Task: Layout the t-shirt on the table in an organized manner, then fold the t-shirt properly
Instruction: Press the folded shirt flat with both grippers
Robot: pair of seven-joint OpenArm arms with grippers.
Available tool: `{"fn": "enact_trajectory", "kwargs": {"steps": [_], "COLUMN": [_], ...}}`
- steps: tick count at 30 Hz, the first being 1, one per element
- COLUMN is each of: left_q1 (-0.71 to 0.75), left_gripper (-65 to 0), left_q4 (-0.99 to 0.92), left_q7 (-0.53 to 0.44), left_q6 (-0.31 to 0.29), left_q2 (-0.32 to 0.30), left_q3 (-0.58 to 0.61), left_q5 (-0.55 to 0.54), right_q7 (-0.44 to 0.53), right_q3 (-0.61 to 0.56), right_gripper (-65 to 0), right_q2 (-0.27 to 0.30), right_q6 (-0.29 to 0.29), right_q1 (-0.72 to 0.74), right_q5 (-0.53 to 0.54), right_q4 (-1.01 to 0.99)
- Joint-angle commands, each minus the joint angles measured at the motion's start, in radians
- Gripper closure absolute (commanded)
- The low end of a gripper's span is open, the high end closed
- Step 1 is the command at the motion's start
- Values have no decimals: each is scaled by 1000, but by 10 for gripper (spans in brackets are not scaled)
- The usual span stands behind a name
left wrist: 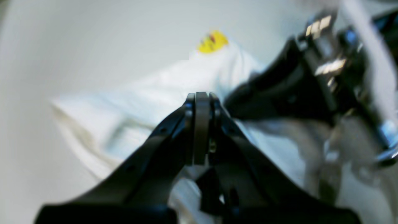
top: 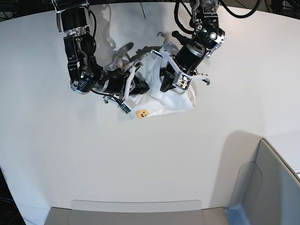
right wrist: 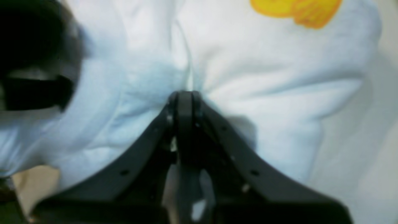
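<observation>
I have both tools raised above the desk by the t-shirt, which lies bunched in a small heap toward the far middle of the desk, nowhere near spread out. My right tool has its jaws pressed together with a pinch of white cloth at the tips; the fabric puckers into folds that run straight to that point, so I judge it has a real hold. My left tool is closed just as tightly, jaws flat against each other, with the shirt right under and beyond them. Whether cloth is actually caught there I cannot tell, since the tips hide the contact.

I read the two grips, held close together above the desk, as the start of lifting and pulling the shirt apart so it can be laid flat before any folding.

Much is hard to read. Both wrist views are blurred. In the right one only a scrap of the yellow and orange print shows, cut off at the far edge. From the base view my arms cover most of the heap, so I cannot make out collar, sleeves or hem. A grey bin sits at the near right corner, partly out of frame.
</observation>
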Motion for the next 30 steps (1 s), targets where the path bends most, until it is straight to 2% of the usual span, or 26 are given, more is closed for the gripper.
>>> {"fn": "enact_trajectory", "kwargs": {"steps": [1, 6, 9, 14, 20, 25, 30], "left_q1": [-44, -139, -159, -156, -141, -48, 19], "left_gripper": [0, 0, 0, 0, 0, 0, 0], "left_q4": [-17, -206, -240, -154, -45, 41, 30], "left_q7": [-28, -28, -35, -27, -25, -25, -38], "left_q6": [7, 7, 7, 7, 7, 7, 7], "left_q2": [1, -42, -42, -37, -37, -40, -42], "left_q3": [-19, -80, -125, -123, -131, -129, -126], "left_q5": [-13, -13, -13, -13, -14, -14, -14], "right_q7": [11, 11, 11, 15, 18, 11, 15], "right_q3": [3, 3, 3, -2, -2, 1, -1], "right_gripper": [0, 0, 0, 0, 0, 0, 0], "right_q2": [2, 54, 77, 74, 33, 37, 43], "right_q6": [6, 6, 6, 2, 6, 6, 6], "right_q1": [2, -33, -42, 1, 91, 39, -1], "right_q5": [50, 193, 229, 222, 116, 137, 133], "right_q4": [30, 145, 210, 138, -89, 49, 152]}}
